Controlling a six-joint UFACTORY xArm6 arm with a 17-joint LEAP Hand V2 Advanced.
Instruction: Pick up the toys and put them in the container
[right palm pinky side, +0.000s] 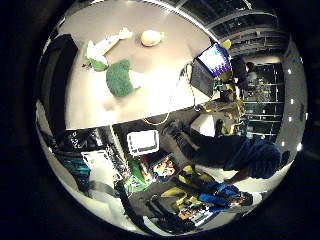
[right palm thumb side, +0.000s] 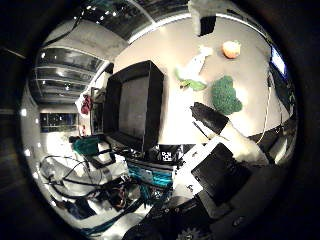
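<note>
On a pale table (right palm thumb side: 170, 55), left to right: an empty black container (right palm thumb side: 132, 105); a white-and-green elongated plush toy (right palm thumb side: 192, 70), long axis slanting away from the container; a green broccoli plush (right palm thumb side: 226, 95); a round orange plush (right palm thumb side: 231, 49). The hand (right palm thumb side: 225, 150) extends relaxed fingers, grasping nothing.

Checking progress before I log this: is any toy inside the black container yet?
No, the black container looks empty, while the green toy, the white toy and the orange toy lie on the table.
</note>
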